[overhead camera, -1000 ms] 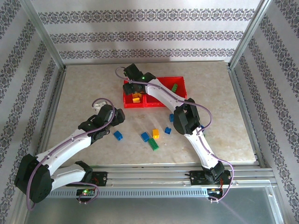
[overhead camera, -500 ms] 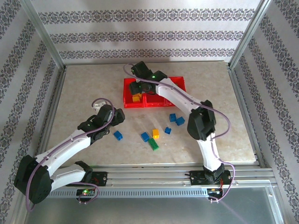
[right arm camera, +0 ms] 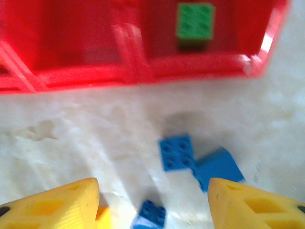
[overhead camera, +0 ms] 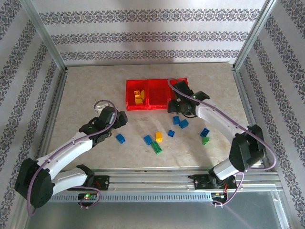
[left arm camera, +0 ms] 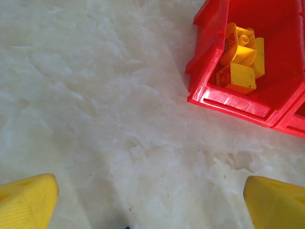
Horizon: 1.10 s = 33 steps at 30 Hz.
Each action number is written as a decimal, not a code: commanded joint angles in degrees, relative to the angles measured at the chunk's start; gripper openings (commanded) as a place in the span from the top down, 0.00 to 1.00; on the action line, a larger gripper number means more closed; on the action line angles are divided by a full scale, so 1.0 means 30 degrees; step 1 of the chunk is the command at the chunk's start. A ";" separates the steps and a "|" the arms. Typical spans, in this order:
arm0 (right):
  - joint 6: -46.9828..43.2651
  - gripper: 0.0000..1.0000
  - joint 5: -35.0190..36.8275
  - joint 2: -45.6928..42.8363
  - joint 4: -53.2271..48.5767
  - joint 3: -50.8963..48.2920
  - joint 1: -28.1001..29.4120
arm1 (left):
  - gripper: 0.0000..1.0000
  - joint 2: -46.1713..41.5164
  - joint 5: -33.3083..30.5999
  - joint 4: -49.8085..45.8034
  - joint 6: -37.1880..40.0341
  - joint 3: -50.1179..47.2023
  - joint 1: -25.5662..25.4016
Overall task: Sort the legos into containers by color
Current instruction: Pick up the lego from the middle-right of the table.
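Note:
The containers (overhead camera: pixel 147 88) are a row of three red bins at the back of the table. Yellow legos (overhead camera: pixel 138 98) lie in the left bin (left arm camera: pixel 224 100), seen close as a yellow pile (left arm camera: pixel 240 57). A green lego (right arm camera: pixel 195 21) sits in the right bin (right arm camera: pixel 143 71). My right gripper (overhead camera: pixel 180 106) hovers open just in front of the bins, above two blue legos (right arm camera: pixel 177 151) (right arm camera: pixel 218 167), with a smaller blue one (right arm camera: pixel 149 214) below its empty gap (right arm camera: pixel 152 207). My left gripper (overhead camera: pixel 119 118) stands wide open and empty (left arm camera: pixel 152 210) over bare table.
Loose bricks lie across the middle of the table: blue (overhead camera: pixel 120 138), blue (overhead camera: pixel 148 140), yellow (overhead camera: pixel 158 136), green (overhead camera: pixel 157 148), and to the right a blue (overhead camera: pixel 204 132) beside a green (overhead camera: pixel 205 140). Metal frame rails border the table.
My right arm has swung away from the left bin, rightward and nearer, to the front of the right bin, uncovering bricks at the right. Its jaws have widened slightly. The left arm has not moved.

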 commanded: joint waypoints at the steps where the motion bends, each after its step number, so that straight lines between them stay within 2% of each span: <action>1: 0.1575 0.38 -0.0087 -0.2043 -0.0215 -0.1894 -0.0846 | 0.00 0.0235 0.0216 0.0696 0.0404 0.0127 0.0274; 8: 0.1693 0.37 -0.1563 -0.4664 -0.0486 -0.4816 -0.3492 | 0.00 0.0532 0.0422 0.0675 0.0446 0.0253 0.0366; 12: 0.1218 0.38 -0.2316 -0.4790 -0.0209 -0.5317 -0.4060 | 0.00 0.0704 0.0474 0.0675 0.0411 0.0311 0.0391; 17: 0.0250 0.40 -0.3411 -0.3246 0.0100 -0.4867 -0.4062 | 0.00 0.0947 0.0623 0.0762 0.0392 0.0430 0.0392; 33: -0.0172 0.31 -0.4889 0.1263 0.1821 -0.4372 -0.3943 | 0.00 0.1060 0.0591 0.0645 0.0191 0.0338 0.0455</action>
